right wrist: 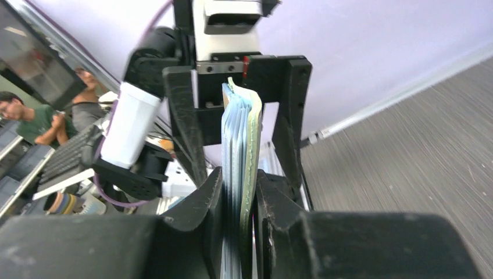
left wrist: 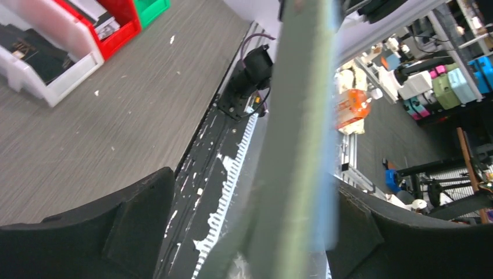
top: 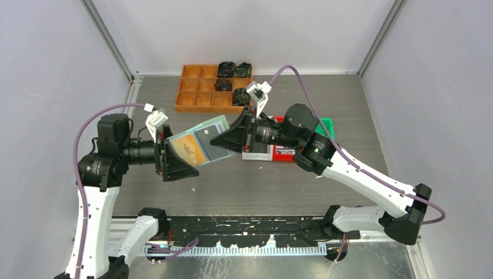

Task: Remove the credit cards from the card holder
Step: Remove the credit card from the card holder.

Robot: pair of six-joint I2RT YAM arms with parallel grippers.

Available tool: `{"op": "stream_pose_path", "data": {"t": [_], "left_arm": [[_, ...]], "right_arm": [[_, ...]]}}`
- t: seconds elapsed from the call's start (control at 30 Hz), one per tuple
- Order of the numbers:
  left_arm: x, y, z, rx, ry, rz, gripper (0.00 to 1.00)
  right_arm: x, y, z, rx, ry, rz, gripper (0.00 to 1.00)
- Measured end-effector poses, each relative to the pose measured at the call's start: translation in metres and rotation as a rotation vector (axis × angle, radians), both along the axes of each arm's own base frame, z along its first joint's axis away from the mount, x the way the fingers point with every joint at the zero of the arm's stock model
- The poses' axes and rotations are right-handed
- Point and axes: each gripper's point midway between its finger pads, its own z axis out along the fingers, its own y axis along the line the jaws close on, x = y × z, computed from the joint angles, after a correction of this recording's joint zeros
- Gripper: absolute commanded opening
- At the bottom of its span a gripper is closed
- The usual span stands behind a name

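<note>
The pale sage-green card holder [top: 213, 122] is held open in the air between my two grippers. An orange card [top: 190, 151] and a grey card [top: 209, 138] sit in its blue-green pockets. My right gripper [top: 224, 140] is shut on the holder's right end; the right wrist view shows its jaws pinching the layered edge [right wrist: 241, 133]. My left gripper [top: 183, 158] is open, its fingers [right wrist: 290, 116] wide apart on either side of the holder's left end. In the left wrist view the holder [left wrist: 296, 145] stands edge-on between the fingers, next to the right one.
An orange tray [top: 197, 87] with black coiled items [top: 232, 71] stands at the back. White [top: 256, 153], red [top: 286, 152] and green [top: 327, 124] bins sit under my right arm, also in the left wrist view [left wrist: 40, 64]. A black rail [top: 244, 224] runs along the near edge.
</note>
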Motion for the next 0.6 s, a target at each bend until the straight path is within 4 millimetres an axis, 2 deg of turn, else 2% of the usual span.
{"op": "stream_pose_path", "data": {"t": [0.07,0.17,0.33,0.5,0.6], "left_arm": [[0.0,-0.003,0.008,-0.048,0.011,-0.002,0.74],[-0.001,-0.006,0.021,-0.093,0.018,-0.01,0.64],[-0.006,-0.008,0.035,-0.134,0.012,-0.036,0.49],[-0.008,-0.009,0.04,-0.152,0.019,-0.058,0.41],[-0.009,-0.009,0.042,-0.156,0.016,-0.062,0.35]], "right_arm": [[-0.004,-0.004,0.014,0.059,-0.001,0.003,0.01],[-0.006,-0.006,0.021,0.105,0.009,0.003,0.01],[-0.003,-0.004,0.012,0.112,0.043,-0.007,0.01],[0.001,-0.005,0.003,0.104,0.071,-0.031,0.01],[0.001,-0.007,0.004,0.113,0.074,-0.04,0.01]]}}
